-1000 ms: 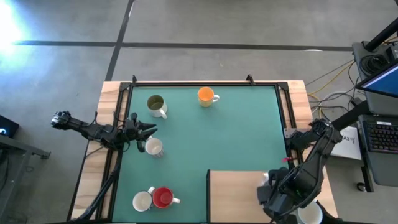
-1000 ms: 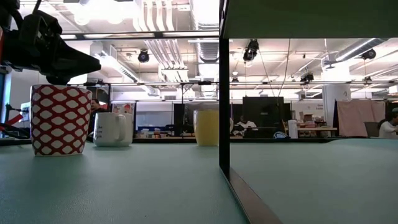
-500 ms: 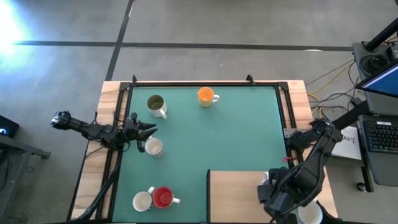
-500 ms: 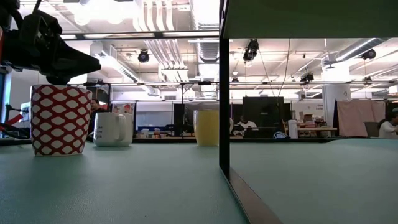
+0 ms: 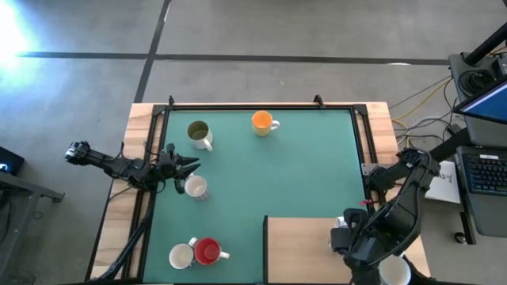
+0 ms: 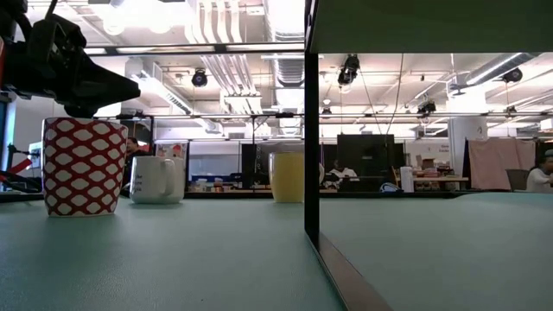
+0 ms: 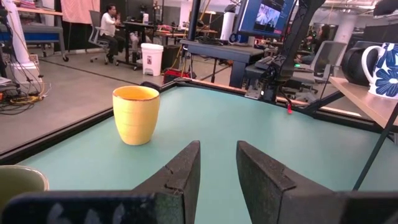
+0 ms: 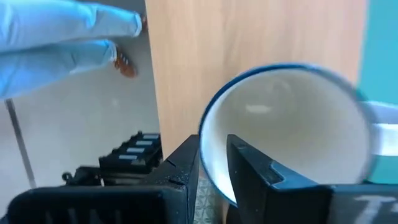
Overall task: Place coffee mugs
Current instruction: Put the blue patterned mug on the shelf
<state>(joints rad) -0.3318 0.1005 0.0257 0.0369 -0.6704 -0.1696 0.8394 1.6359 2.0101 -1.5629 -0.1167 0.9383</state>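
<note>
My right gripper (image 5: 346, 236) hangs over the raised wooden shelf (image 5: 301, 249) at the table's near right, slightly open at a blue-rimmed mug (image 8: 286, 130) with a white inside; the left wrist view shows that mug as white with blue flowers (image 7: 384, 61). My left gripper (image 5: 187, 165) waits open and level at the left edge, above a white mug (image 5: 196, 188). On the green mat stand an olive-lined mug (image 5: 198, 132), an orange mug (image 5: 261, 121), another white mug (image 5: 181, 256) and a red mug (image 5: 207, 251). My right gripper straddles the mug's rim (image 8: 209, 163), one finger (image 8: 252, 171) inside the mug and the other (image 8: 185, 163) outside. The fingers come steeply from above. The mug stays upright, mouth up, on the wooden shelf.
A person's legs in light blue trousers show beside the shelf's outer edge. One more white mug (image 5: 394, 273) sits at the near right corner beyond the shelf. The shelf's dark side panel (image 6: 311, 130) stands upright on the mat. A black frame (image 5: 261, 106) rims the table.
My right gripper has risen a little over the wooden shelf and tipped slightly, not holding the blue-rimmed mug.
</note>
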